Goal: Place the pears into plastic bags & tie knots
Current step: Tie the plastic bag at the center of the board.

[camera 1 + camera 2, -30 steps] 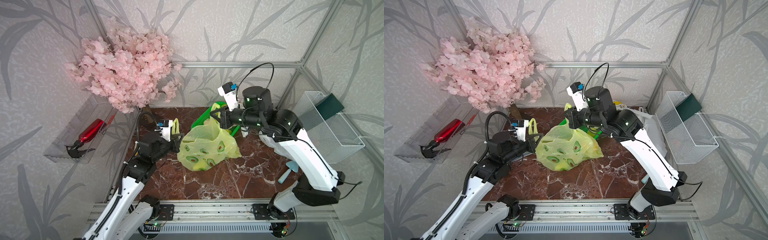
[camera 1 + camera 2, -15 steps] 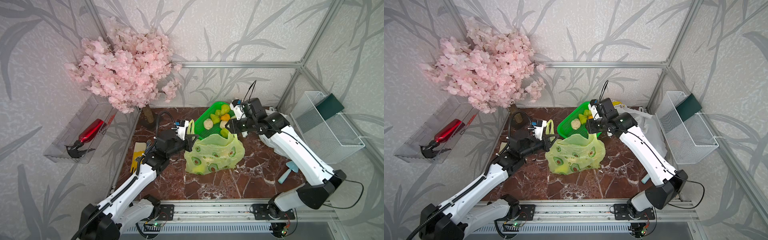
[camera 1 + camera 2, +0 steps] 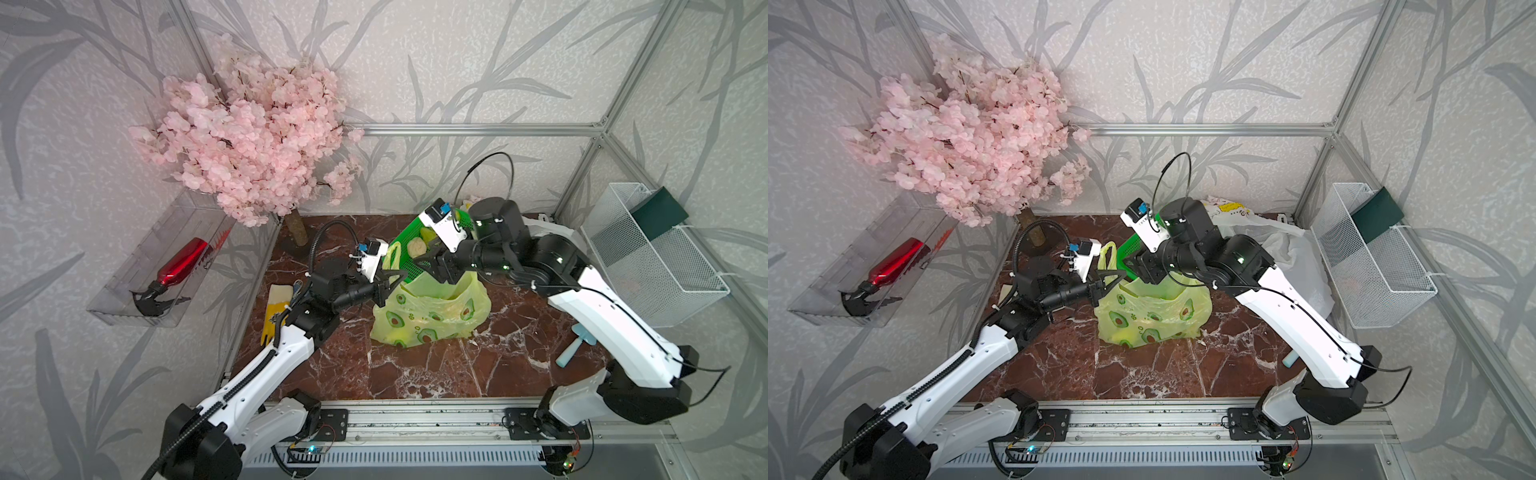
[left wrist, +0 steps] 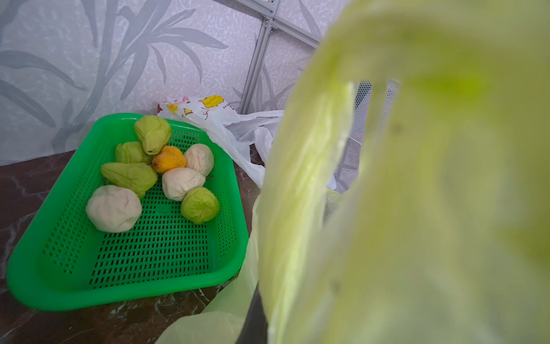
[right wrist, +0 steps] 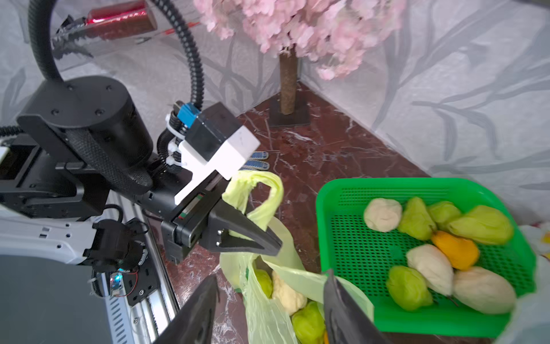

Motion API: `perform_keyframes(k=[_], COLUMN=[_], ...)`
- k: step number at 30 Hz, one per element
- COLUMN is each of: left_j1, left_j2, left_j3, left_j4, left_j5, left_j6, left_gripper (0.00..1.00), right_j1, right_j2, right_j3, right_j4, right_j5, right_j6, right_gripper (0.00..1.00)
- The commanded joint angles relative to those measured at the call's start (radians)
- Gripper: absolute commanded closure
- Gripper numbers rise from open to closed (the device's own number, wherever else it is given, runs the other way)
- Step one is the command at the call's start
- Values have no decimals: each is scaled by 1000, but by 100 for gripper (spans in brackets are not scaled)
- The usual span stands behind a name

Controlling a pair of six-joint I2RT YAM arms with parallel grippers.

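Right end effector [image 5: 271, 277] raised back over bag [image 3: 432, 316], parted; left end effector [image 5: 268, 238] pinching handle [image 5: 259, 181].

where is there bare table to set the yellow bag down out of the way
Bare marble runs between the yellow-green bag and the front rail, from the left arm across to the blue brush. The back right is crowded: green basket, white bags, right arm above them.

Eight pears [image 4: 181, 183] in one basket [image 4: 119, 293]
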Motion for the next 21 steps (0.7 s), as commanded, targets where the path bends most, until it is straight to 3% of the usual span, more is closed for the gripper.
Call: perform_keyframes(k=[1,11,14,18,21], left_j1=[6,13,17,43,68], left_j2=[4,23,34,19,-20], left_j3=[27,40,45,43,22], left_j4=[60,46,42,38,35], left_j5=[104,162,175,129,58], left_j6=[31,57,60,42,27], left_gripper=[100,100,100,99,71], right_j1=[-30,-100,-117,-149,-183], right_j2=[38,152,177,167,135], right_j3=[-28,66,87,60,9], right_j4=[110,84,98,157,246], right_j5=[-227,-393,-472,-545,-549], right_j6=[-71,-98,-80,5,146], right_gripper=[38,40,52,80,89])
